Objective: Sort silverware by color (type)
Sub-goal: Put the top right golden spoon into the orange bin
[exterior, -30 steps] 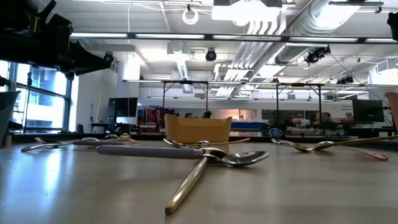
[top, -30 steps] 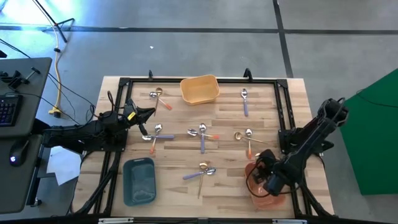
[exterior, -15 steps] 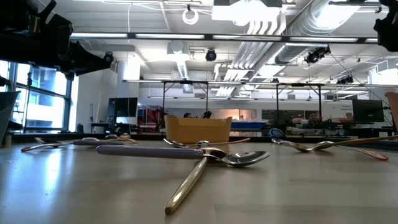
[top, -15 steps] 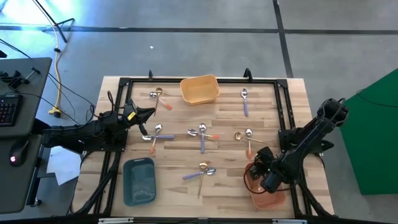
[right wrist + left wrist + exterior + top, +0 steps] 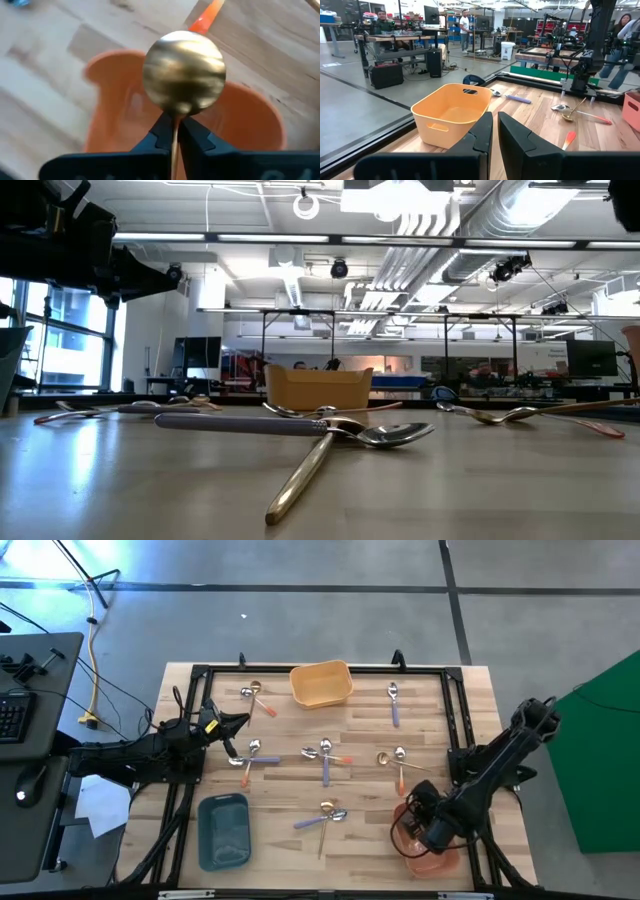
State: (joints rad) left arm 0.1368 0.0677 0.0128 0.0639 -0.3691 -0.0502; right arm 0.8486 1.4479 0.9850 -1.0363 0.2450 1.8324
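Note:
Silverware lies scattered on the wooden table: spoons with lavender handles (image 5: 394,712) (image 5: 325,770), orange-handled ones (image 5: 266,707) (image 5: 400,778), and a gold spoon crossed with a lavender one (image 5: 326,818). My right gripper (image 5: 413,812) hovers over the pink tray (image 5: 440,862) at the near right, shut on a gold spoon (image 5: 184,72). My left gripper (image 5: 243,721) waits shut at the table's left side, above the wood, holding nothing. My right gripper pinches the gold spoon by its neck (image 5: 175,114), just behind the bowl, between the two fingers. The round bowl (image 5: 184,70) sticks out past the fingertips over the pink tray's inside. The handle runs back between the fingers and stays in sight.
A yellow-orange tray (image 5: 321,683) stands at the far middle and a teal tray (image 5: 223,830) at the near left. A black frame (image 5: 455,710) runs along the table's edges. In the low view the crossed gold and lavender spoons (image 5: 330,435) lie nearest.
My right gripper has risen a little above the pink tray. The spoons lying on the table have stayed where they were.

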